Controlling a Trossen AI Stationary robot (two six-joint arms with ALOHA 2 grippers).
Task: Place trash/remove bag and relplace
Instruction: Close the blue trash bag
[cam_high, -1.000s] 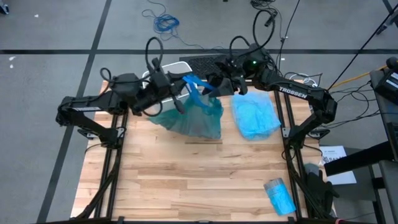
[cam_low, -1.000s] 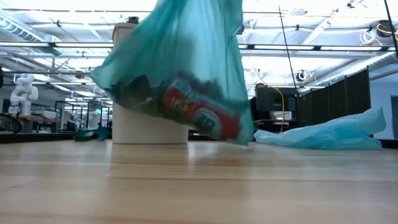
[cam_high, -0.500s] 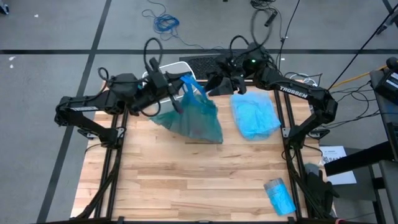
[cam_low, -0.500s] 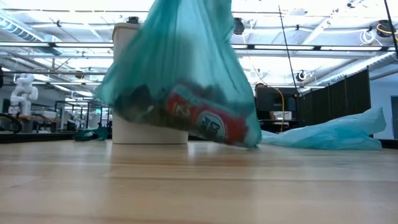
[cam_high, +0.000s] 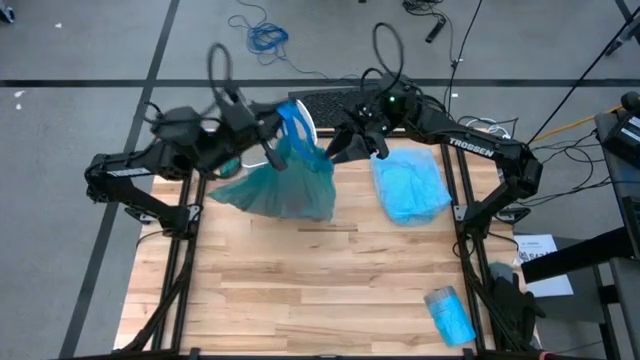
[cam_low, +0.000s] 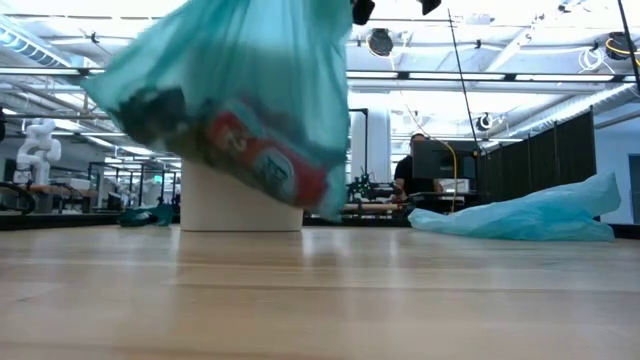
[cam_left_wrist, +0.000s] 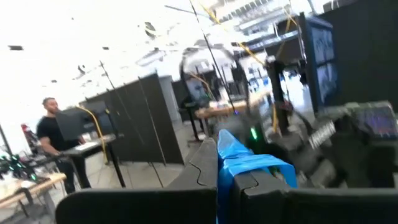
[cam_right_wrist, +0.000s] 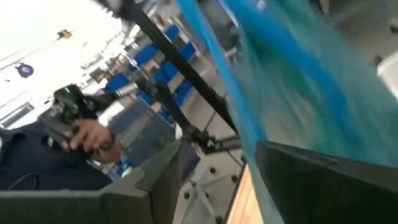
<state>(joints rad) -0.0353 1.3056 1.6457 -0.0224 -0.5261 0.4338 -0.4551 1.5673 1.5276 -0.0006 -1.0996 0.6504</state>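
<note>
The teal trash bag (cam_high: 278, 185) swung toward the left of the frame from where it hung a second earlier, lifted clear of the counter (cam_high: 310, 290). The left gripper (cam_high: 272, 140) stayed clamped on its blue handle at upper center. The right gripper (cam_high: 338, 143), fingers spread and holding nothing, hovered just beside it. A red-and-white bottle (cam_low: 262, 160) showed through the bag; a white bin (cam_low: 240, 200) stood behind.

The right gripper (cam_right_wrist: 214, 177) stands with its fingers apart, the blurred teal bag (cam_right_wrist: 292, 93) at one o'clock; a person's hand (cam_right_wrist: 93, 134) at nine o'clock.
</note>
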